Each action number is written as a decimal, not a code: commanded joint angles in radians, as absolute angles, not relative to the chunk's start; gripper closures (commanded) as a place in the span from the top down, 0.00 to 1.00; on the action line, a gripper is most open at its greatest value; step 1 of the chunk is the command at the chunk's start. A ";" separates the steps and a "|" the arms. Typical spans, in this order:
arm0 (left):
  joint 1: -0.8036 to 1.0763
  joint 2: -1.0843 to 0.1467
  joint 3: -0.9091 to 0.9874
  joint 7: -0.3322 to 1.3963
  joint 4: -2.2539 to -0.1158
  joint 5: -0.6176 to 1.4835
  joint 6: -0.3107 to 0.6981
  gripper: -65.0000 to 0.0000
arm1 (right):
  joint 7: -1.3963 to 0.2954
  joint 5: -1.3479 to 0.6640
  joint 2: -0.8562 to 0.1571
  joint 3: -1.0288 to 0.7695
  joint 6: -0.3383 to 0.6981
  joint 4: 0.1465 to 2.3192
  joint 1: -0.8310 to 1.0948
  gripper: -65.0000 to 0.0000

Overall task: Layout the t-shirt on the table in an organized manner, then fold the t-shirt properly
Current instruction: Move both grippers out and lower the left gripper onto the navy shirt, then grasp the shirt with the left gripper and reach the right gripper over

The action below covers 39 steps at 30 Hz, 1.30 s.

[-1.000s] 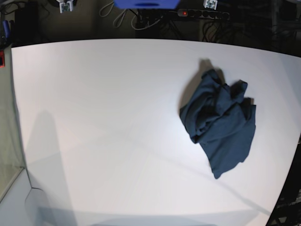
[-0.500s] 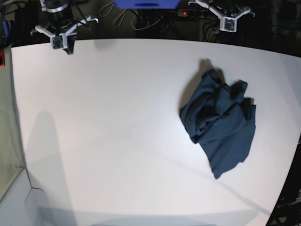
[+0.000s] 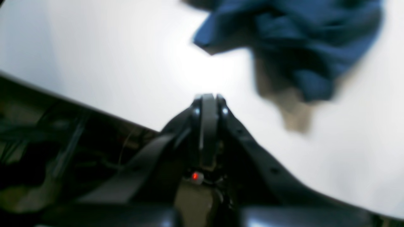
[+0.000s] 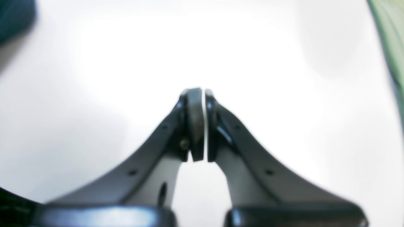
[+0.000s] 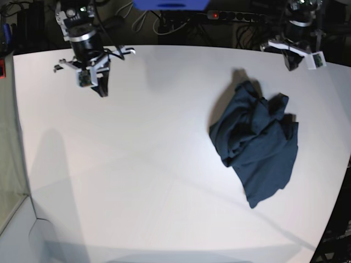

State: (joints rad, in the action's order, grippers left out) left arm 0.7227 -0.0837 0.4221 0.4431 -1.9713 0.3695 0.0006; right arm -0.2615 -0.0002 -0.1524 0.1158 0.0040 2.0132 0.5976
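Note:
The dark navy t-shirt (image 5: 255, 145) lies crumpled in a heap on the right half of the white table (image 5: 137, 164). My left gripper (image 5: 290, 63) hangs over the far right edge, a short way behind the heap. In the left wrist view its jaws (image 3: 208, 96) are pressed together and empty, with the t-shirt (image 3: 300, 37) ahead and to the right. My right gripper (image 5: 101, 87) is over the far left of the table, far from the shirt. Its fingers (image 4: 204, 91) show only a hairline slit and hold nothing. A corner of the t-shirt (image 4: 14, 19) shows at the upper left.
Beyond the table's far edge lie dark floor, cables, a power strip (image 5: 236, 16) with a red light and a blue object (image 5: 170, 4). A pale greenish panel (image 5: 8, 137) runs along the table's left side and appears as a strip (image 4: 388, 31) in the right wrist view.
Both arms have come in from beyond the far edge and now reach over the table. The t-shirt has not moved.

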 commanded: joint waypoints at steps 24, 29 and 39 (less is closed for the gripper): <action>0.239 -0.154 0.464 0.753 -1.635 0.481 0.007 0.61 | -0.364 0.002 -0.163 0.180 0.007 2.026 0.483 0.36; 0.208 -0.156 0.435 0.713 -1.581 0.481 0.007 0.61 | -0.366 0.002 -0.165 0.180 0.007 2.025 0.479 0.36; 0.170 -0.156 0.423 0.714 -1.495 0.481 0.007 0.00 | -0.429 0.002 -0.183 0.183 0.007 2.023 0.441 0.36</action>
State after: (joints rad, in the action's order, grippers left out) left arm 0.1692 -0.1509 0.4198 0.6979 -1.4834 0.4812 0.0071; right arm -0.4454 -0.0002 -0.1814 0.1844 0.0040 2.0064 0.4377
